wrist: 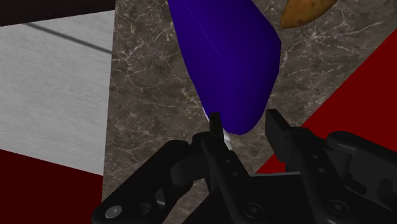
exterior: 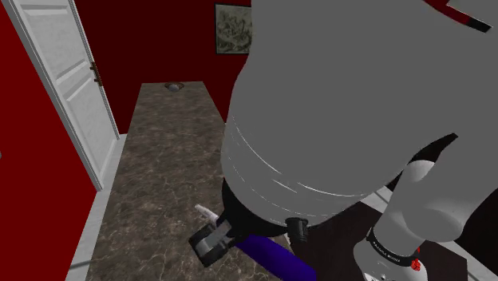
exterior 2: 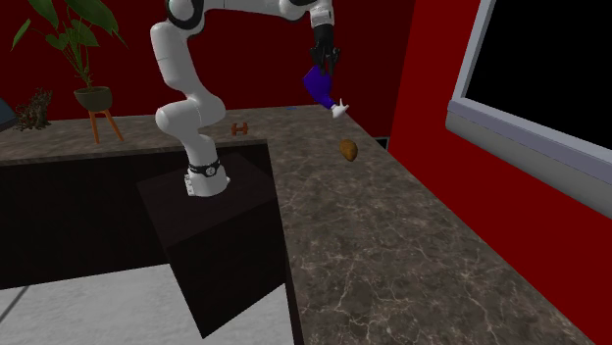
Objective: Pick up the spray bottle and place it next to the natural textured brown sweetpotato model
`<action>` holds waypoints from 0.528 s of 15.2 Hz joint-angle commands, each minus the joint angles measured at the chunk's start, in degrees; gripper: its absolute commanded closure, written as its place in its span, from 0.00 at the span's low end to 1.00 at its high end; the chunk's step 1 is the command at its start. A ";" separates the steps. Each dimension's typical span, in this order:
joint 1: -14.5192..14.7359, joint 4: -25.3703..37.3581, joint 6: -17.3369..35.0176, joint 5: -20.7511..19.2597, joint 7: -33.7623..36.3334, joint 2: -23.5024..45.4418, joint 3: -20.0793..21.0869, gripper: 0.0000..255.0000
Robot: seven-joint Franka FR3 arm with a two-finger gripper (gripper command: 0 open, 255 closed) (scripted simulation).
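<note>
Bottle (exterior 2: 319, 86) is hanging above the counter (exterior 2: 412, 245); we are gripping its end in the claw (wrist: 245, 122), lift done, and are judging placement beside the potato (exterior 2: 349, 150) remaining.

Blue spray bottle (exterior 2: 319, 86) aloft in the hand (exterior 2: 322, 61)
White nozzle (exterior 2: 339, 107) lowest, it hangs over the marbled tabletop (exterior 2: 412, 255); the brown sweet potato (exterior 2: 348, 150) lies below, apart.

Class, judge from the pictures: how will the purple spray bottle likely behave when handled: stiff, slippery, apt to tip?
The spray bottle hangs tilted under the gripper above the counter; released so, it would probably topple onto its side. Its smooth body narrows between the fingers, so it may slip. No dent shows there: likely stiff.
</note>
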 commanded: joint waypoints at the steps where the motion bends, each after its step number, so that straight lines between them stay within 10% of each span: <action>1: -0.03 2.70 -2.24 -1.70 4.16 2.46 4.10 1.00; 5: 1.07 9.45 -8.11 -12.19 16.49 14.91 15.73 1.00; 8: 13.17 15.96 -14.74 -22.41 26.08 26.77 15.71 1.00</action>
